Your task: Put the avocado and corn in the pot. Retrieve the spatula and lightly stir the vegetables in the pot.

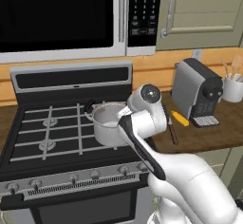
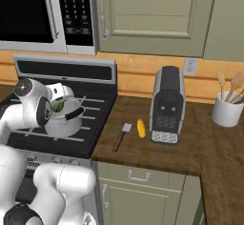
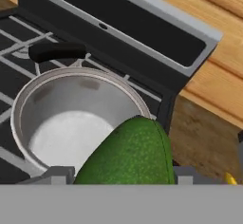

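Gripper (image 3: 124,173) clamps the matte, pebbly green avocado (image 3: 130,154) just above the shiny cylindrical steel pot's (image 3: 28,99) rim.

In the left base view the arm (image 1: 142,123) covers the right side of the pot (image 1: 107,121) and the spatula's (image 1: 172,134) blade end. The corn (image 1: 180,118) is to the left of the coffee machine (image 1: 197,92). In the hand view the avocado (image 3: 130,154) is between the jaws and its lower part is cut off.

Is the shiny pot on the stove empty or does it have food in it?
Empty for now: the pot shows a bare steel bottom. The avocado sits between the tool's fingers above the rim, and the corn lies on the counter.
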Controlling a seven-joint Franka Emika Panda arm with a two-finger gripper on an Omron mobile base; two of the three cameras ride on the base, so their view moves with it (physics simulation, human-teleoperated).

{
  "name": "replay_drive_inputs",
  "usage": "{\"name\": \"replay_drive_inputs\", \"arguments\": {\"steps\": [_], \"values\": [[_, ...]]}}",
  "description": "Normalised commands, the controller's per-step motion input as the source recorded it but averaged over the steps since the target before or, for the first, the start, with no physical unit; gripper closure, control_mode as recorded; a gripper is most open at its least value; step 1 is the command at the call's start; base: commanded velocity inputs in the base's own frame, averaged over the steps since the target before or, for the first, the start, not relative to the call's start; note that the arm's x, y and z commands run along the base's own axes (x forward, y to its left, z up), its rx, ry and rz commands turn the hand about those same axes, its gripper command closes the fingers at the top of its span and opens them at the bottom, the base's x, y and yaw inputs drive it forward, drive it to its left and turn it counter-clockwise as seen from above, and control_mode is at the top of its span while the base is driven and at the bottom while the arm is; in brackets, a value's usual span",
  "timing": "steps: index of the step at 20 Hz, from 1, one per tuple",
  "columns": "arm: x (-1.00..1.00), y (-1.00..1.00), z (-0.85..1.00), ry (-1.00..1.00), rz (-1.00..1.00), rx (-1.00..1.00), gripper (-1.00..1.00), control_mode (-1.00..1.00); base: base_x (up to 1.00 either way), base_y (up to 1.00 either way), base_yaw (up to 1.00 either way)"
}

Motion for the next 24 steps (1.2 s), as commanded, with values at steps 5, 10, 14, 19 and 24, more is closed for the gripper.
{"name": "replay_drive_inputs", "arguments": {"steps": [5, 10, 14, 19, 24], "values": [[0.94, 0.23, -0.4, 0.05, -0.02, 0.0, 1.0, -1.0, 0.0, 0.0, 0.0], [0.51, 0.24, -0.33, 0.03, 0.0, 0.0, 1.0, -1.0, 0.0, 0.0, 0.0], [0.42, 0.25, -0.38, 0.07, 0.0, 0.0, 1.0, -1.0, 0.0, 0.0, 0.0], [0.2, 0.04, -0.29, 0.03, -0.01, 0.0, -1.0, -1.0, 0.0, 0.0, 0.0], [0.01, 0.0, -0.02, 0.0, 0.0, 0.0, -1.0, -1.0, 0.0, 0.0, 0.0]]}}
